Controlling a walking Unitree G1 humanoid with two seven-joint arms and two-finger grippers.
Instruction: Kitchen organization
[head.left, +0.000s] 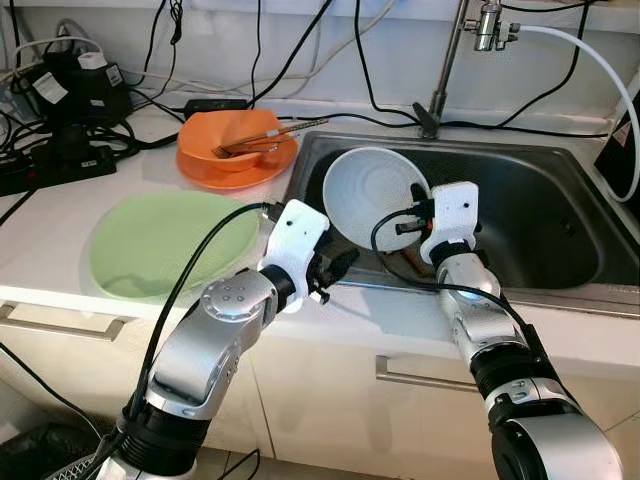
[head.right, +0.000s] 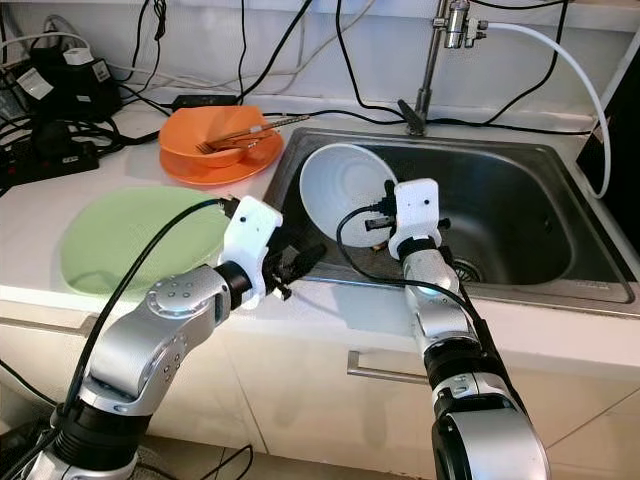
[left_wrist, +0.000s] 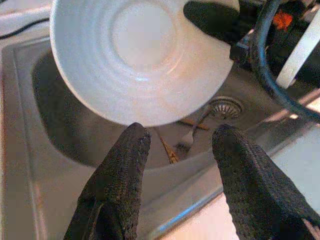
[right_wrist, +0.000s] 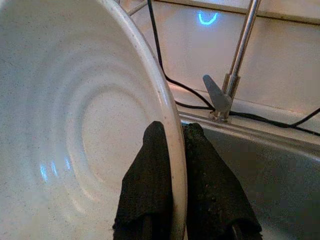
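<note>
Midway: right tool (right_wrist: 172, 150) pinches the rim of the ribbed white ceramic bowl (head.left: 372, 196), tilted above the stainless steel sink (head.left: 560, 215). Left tool (left_wrist: 177, 160) open nearby. Fork (left_wrist: 187, 142), possibly chopsticks, left in basin.

A white countertop (head.left: 60, 230) is running along the wall, carrying a stainless steel sink (head.left: 560, 215) set into it. A pale green plate (head.left: 165, 243) is lying flat near the front edge. Behind it, an orange plate (head.left: 200, 172) is sitting on the counter. Black cables (head.left: 110, 140) and a power strip (head.left: 45, 168) are lying at the rear left corner.
</note>
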